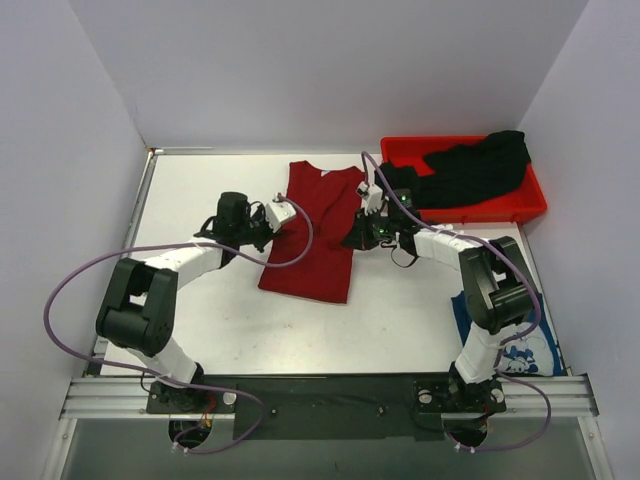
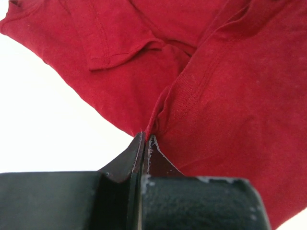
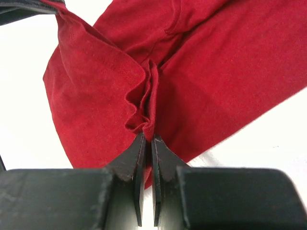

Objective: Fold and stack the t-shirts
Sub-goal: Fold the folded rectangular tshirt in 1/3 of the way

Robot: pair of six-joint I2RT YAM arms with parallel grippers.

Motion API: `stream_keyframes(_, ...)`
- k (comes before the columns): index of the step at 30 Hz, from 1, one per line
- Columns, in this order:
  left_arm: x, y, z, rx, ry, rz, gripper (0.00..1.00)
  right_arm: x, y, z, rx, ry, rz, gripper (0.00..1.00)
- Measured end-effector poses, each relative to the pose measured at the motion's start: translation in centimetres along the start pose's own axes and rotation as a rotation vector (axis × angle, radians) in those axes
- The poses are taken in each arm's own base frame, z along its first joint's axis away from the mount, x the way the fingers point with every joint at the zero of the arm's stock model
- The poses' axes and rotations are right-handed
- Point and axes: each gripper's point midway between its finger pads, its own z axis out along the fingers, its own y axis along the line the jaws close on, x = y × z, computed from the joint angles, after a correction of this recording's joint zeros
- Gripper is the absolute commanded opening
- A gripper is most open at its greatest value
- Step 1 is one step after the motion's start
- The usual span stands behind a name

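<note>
The dark red t-shirt lies on the white table in the middle, its sides folded in. My left gripper is shut on the shirt's left edge; the left wrist view shows the cloth pinched at the fingertips. My right gripper is shut on the shirt's right edge, with a bunched fold between its fingertips. The black t-shirt lies crumpled in the red tray. The blue t-shirt with white print lies at the right front, partly under the right arm.
The red plastic tray stands at the back right against the wall. White walls enclose the table on the left, back and right. The arm bases and a metal rail run along the near edge. Purple cables loop off both arms.
</note>
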Motion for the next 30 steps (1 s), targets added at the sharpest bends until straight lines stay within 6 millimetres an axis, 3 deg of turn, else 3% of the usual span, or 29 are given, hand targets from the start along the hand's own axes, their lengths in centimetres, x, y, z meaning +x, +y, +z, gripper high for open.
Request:
stream_keyframes(4,0.7,1.1,1.0,-0.033,0.027,0.002,0.0,0.6,-0.9,0.4,0.011,0.011,0.034,0.0)
stream_keyframes(15,1.0,3.1,3.2,-0.036,0.049,0.049,0.0,-0.8,-3.1,1.0,0.046,0.002,0.077,0.0)
stream_keyframes(16,1.0,3.3,3.4,-0.036,0.052,0.051,0.0,-0.8,-3.3,1.1,0.048,0.004,0.077,0.04)
stream_keyframes(17,1.0,3.5,3.6,-0.037,0.053,0.054,0.08,-0.9,-3.4,1.1,0.05,0.006,0.08,0.17)
stream_keyframes(18,1.0,3.8,3.7,-0.038,0.055,0.057,0.22,-0.9,-3.7,1.2,0.053,0.01,0.083,0.26)
stream_keyframes(19,1.0,3.9,3.8,-0.039,0.058,0.06,0.45,-0.9,-3.9,1.2,0.055,0.013,0.088,0.36)
stream_keyframes(20,1.0,4.1,3.8,-0.04,0.059,0.067,0.53,-0.9,-4.1,1.3,0.061,0.015,0.093,0.39)
stream_keyframes(21,1.0,4.3,3.8,-0.042,0.062,0.07,0.72,-1.0,-4.4,1.2,0.069,0.019,0.097,0.42)
stream_keyframes(23,1.0,4.8,3.9,-0.053,0.065,0.068,0.78,-1.4,-5.2,1.0,0.105,0.021,0.114,0.45)
stream_keyframes(27,0.5,6.6,3.4,-0.101,0.065,0.055,0.77,-2.9,-6.9,0.1,0.187,0.01,0.133,0.45)
stream_keyframes(30,-0.3,8.3,2.7,-0.136,0.061,0.053,0.75,-3.5,-7.2,-0.8,0.228,0.012,0.106,0.47)
